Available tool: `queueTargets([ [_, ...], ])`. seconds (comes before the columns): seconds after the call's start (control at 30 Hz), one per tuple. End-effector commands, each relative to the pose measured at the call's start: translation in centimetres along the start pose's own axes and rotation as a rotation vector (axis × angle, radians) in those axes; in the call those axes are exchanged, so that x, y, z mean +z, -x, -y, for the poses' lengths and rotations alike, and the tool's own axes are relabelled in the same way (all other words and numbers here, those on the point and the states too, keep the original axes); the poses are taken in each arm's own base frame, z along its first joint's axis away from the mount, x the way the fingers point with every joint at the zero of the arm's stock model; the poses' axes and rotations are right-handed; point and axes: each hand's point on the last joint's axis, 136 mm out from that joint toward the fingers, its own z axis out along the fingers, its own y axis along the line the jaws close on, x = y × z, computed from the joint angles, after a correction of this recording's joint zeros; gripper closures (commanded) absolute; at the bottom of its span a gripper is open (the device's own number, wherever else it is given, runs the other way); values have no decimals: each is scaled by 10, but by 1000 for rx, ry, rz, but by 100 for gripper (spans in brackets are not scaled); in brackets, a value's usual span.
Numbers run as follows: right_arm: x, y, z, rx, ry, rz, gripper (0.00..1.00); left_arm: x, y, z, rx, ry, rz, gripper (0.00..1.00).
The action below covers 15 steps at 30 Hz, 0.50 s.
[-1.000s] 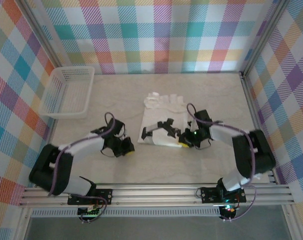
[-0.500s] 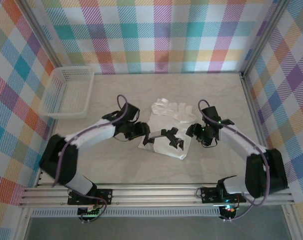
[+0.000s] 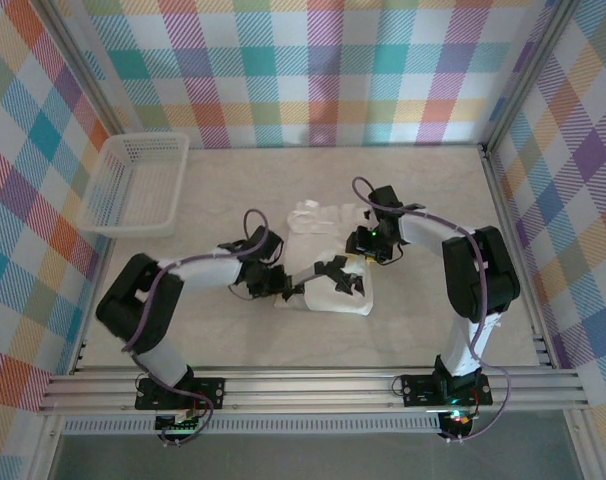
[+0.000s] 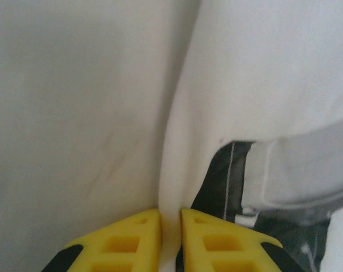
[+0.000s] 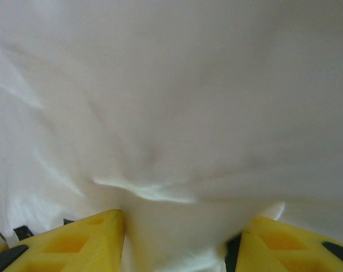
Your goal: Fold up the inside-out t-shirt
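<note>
White t-shirt [image 3: 328, 297] lies rumpled and partly folded approx. mid-counter, w/ a dark print [image 3: 335, 277] showing across its middle and a bunched white part toward the far side. The near part lies flatter.

L pincer [image 3: 283, 287] sits at the shirt's left edge, low on the counter [image 3: 433, 320]. Close-up from the L wrist: the two yellow tips [image 4: 170, 226] are nearly together, pinching a thin raised ridge of the t-shirt [image 4: 262, 73] between them. Just right of that ridge, a patch of the dark print [image 4: 217, 187] and a grey band of the same print.

R pincer [image 3: 368, 250] is at the shirt's far-right part, beside the print. Close-up from the R wrist: the yellow fingers [image 5: 81, 241] stand well apart, and a thick mound of the t-shirt [image 5: 177, 113] fills the gap between the tips [image 5: 177, 243]. Can't tell if that mound is squeezed or just sitting there; pic is blurry.

Both arms reach in from the near edge, L from the left, R from the right, elbows bent.

White mesh basket [image 3: 133, 185] sits at the far-left corner, well apart from the shirt. Bright plaid walls [image 3: 313, 70] ring the counter on three sides.
</note>
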Motion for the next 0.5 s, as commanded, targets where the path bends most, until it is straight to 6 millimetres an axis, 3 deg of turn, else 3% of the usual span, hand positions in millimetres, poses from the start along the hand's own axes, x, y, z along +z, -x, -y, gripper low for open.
queueTargets([
  [0.0, 8, -21, -17, -100, 47, -81, 51, -10, -74, -45, -100, 109, -170, 83],
  [0.1, 11, -39, -12, -81, 38, -110, 51, -30, -75, -38, -109, 59, -130, 82],
  [0.2, 2, -45, -8, -64, 22, -107, 50, -47, -64, -32, -95, 49, -62, 70],
  [0.27, -15, -40, -16, -64, 31, -71, 48, -60, -48, -28, -71, 59, -8, 56],
  [0.37, -41, -24, -29, -44, 39, 10, 45, -75, -17, -18, -80, 33, 52, 52],
  [0.47, -49, -12, -32, 52, 31, 63, 45, -78, 23, -13, -138, -35, 112, 50],
])
